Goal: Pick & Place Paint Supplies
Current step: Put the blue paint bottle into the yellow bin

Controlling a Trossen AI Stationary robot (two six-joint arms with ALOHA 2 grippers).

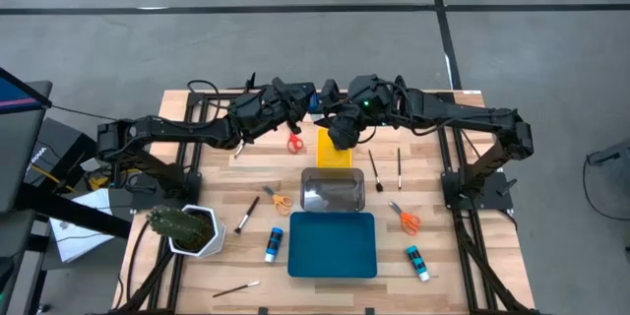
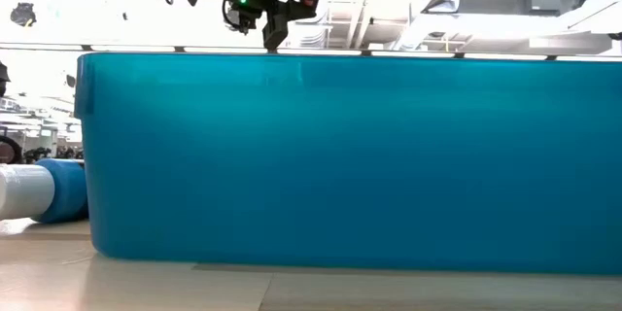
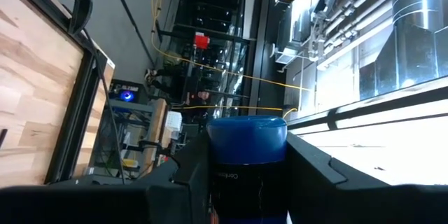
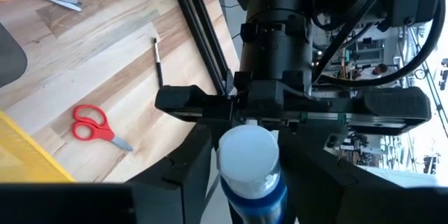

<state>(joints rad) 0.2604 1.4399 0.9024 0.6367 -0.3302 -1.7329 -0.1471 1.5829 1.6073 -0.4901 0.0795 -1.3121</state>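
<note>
Blue bottle [image 4: 250, 175] – white cap; red scissors [image 4: 94, 127]; yellow tray [image 1: 333, 148].

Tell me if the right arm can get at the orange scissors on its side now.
Probably not yet: nothing covers the orange scissors, but the right pincer is at the blue bottle that the left pincer holds.

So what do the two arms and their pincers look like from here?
Both arms are dark, jointed and cabled. The right arm shows a small green light near its wrist. The left pincer is a black crossbar on a cylindrical wrist; the right pincer has black, angular fingers.
</note>
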